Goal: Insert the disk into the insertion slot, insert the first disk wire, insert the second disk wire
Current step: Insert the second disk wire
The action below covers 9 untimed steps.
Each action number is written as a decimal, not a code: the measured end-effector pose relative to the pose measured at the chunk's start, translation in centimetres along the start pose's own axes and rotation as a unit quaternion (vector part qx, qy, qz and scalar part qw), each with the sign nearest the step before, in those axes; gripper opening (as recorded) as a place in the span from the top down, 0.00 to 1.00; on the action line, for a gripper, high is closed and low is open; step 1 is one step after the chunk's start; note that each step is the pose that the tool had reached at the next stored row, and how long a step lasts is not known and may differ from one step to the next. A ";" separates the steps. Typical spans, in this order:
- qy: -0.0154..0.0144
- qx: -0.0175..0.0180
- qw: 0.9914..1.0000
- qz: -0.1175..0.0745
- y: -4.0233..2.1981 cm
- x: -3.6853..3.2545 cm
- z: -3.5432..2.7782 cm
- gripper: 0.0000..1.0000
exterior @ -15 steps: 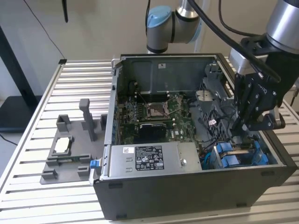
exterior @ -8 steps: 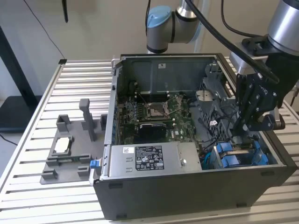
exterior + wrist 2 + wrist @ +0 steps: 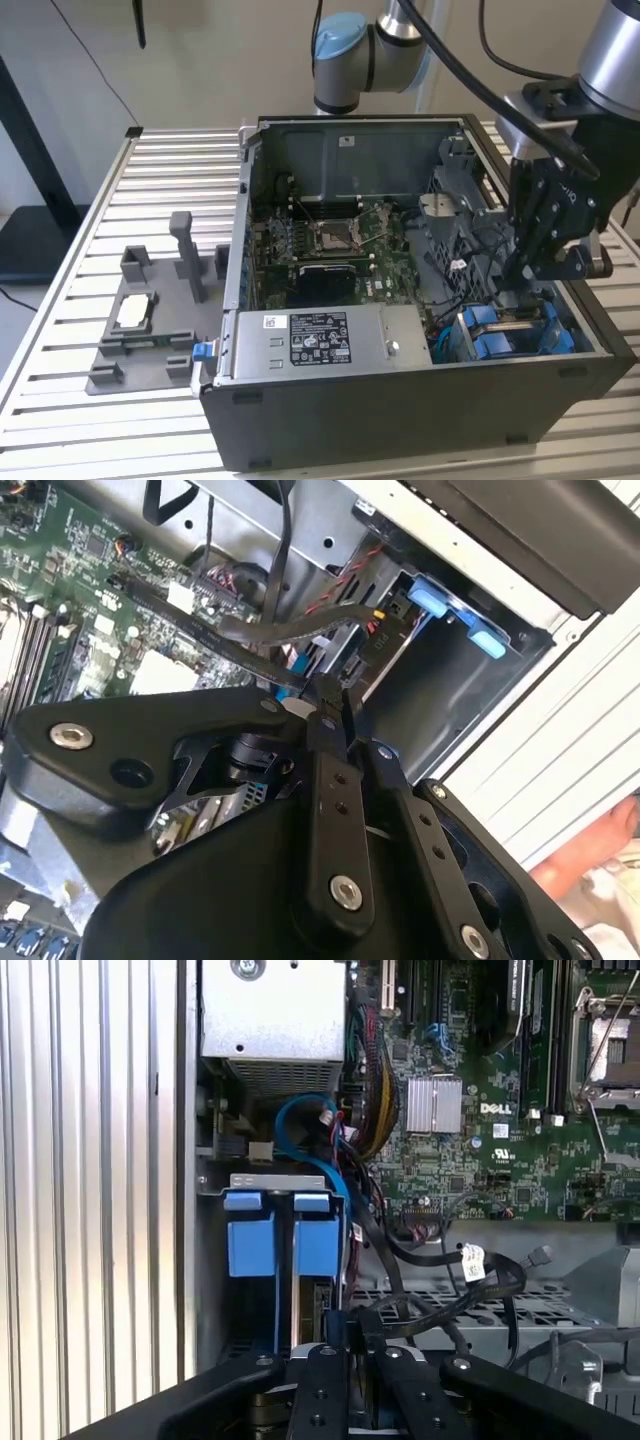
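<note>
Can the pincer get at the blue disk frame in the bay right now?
Probably yes: the pincer hangs inside the open case just above the disk, with only loose black cables nearby.

White lettering on the green motherboard (image 3: 500,1109)

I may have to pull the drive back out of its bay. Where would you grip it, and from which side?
Probably by the blue tabs of the drive: they stick out at the open end of the bay, while its grey walls hide the rest. Come straight in from the case's open side, keeping clear of the black cables beside them.
</note>
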<state>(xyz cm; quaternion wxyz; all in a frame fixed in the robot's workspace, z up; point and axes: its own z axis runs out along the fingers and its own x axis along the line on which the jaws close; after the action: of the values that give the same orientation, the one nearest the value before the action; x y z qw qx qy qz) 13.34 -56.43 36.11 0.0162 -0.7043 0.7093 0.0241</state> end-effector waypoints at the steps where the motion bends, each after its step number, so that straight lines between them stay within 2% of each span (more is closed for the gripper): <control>1: 0.000 0.000 1.000 0.001 -0.03 0.04 0.00 0.84; 9: 0.000 0.000 1.000 0.009 -0.22 0.50 0.22 0.84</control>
<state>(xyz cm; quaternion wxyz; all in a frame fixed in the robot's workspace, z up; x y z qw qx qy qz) 13.55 -56.91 35.87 0.0164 -0.6976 0.7159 0.0242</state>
